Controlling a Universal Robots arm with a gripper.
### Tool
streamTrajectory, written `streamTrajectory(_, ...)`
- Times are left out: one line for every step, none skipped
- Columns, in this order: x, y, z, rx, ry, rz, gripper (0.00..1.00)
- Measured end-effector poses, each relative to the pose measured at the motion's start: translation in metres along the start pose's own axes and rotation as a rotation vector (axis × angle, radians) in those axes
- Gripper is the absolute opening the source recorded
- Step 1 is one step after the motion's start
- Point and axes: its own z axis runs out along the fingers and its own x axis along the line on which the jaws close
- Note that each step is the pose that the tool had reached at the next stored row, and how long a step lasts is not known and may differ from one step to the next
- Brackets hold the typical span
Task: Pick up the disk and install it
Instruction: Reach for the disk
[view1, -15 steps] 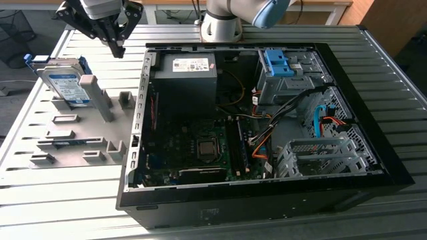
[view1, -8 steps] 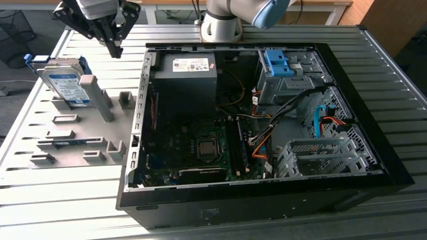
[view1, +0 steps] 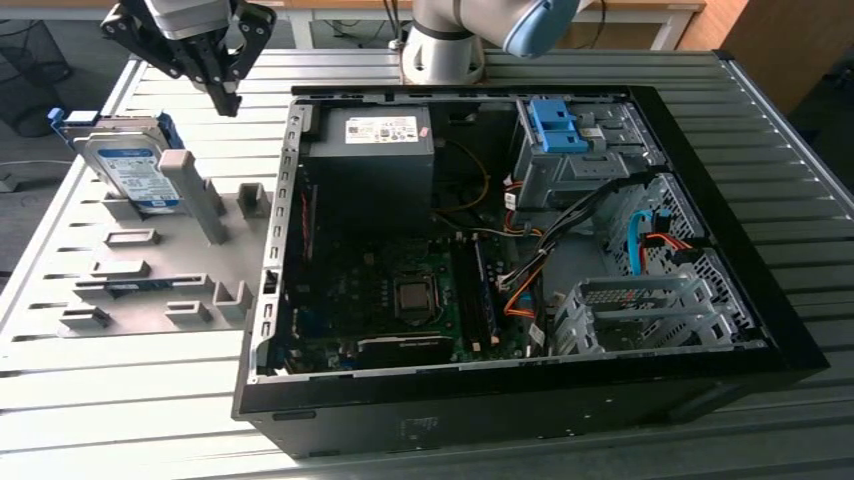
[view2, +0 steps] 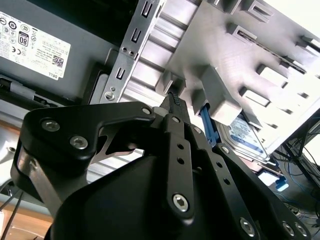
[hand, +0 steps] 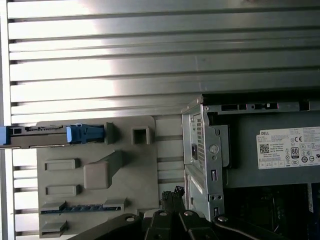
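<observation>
Hovering empty with fingers pinched together, the claw (view1: 230, 100) hangs over the counter (view1: 107, 400). The disk (view1: 131, 168) stands on edge in the grey rack (view1: 147, 290), below the tips and toward the exterior view's left, beside the open computer case (view1: 747, 330).

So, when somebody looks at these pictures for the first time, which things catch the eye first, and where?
The big open computer case fills the middle of the exterior view, its boards and cables bare. At the exterior view's left, the disk stands on edge in a grey holder plate, and the shut gripper hangs above that plate, holding nothing.
</observation>
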Motion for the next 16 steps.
streamTrajectory(0.0007,0.0001,0.0,0.0,0.0,0.0,0.11)
streamTrajectory(0.0014,0.0002,0.0001,0.0001,0.0,0.0,0.11)
streamTrajectory(0.0023,0.0003,0.0001,0.0001,0.0001,0.0,0.11)
streamTrajectory(0.0033,0.0004,0.0001,0.0002,0.0002,0.0,0.11)
streamTrajectory(0.0046,0.0006,0.0002,0.0002,0.0001,0.0,0.11)
streamTrajectory(0.0061,0.0008,0.0003,0.0001,0.0001,0.0,0.11)
streamTrajectory(0.0079,0.0013,0.0003,0.0001,0.0001,0.0,0.11)
streamTrajectory(0.0096,0.0021,0.0004,0.0,0.0,0.0,0.11)
streamTrajectory(0.0115,0.0029,0.0005,0.0,0.0,0.0,0.11)
streamTrajectory(0.0132,0.0036,0.0005,0.0001,0.0,0.0,0.11)
streamTrajectory(0.0148,0.0044,0.0006,0.0001,0.0,0.0,0.11)
streamTrajectory(0.0161,0.0049,0.0007,0.0001,0.0001,0.0,0.11)
streamTrajectory(0.0173,0.0054,0.0008,0.0,0.0001,0.0,0.11)
streamTrajectory(0.0184,0.0058,0.001,0.0,0.0,0.0,0.11)
streamTrajectory(0.0195,0.0064,0.0011,0.0,0.0002,0.0,0.11)
streamTrajectory(0.0207,0.0068,0.0012,0.0,0.0002,0.0,0.11)
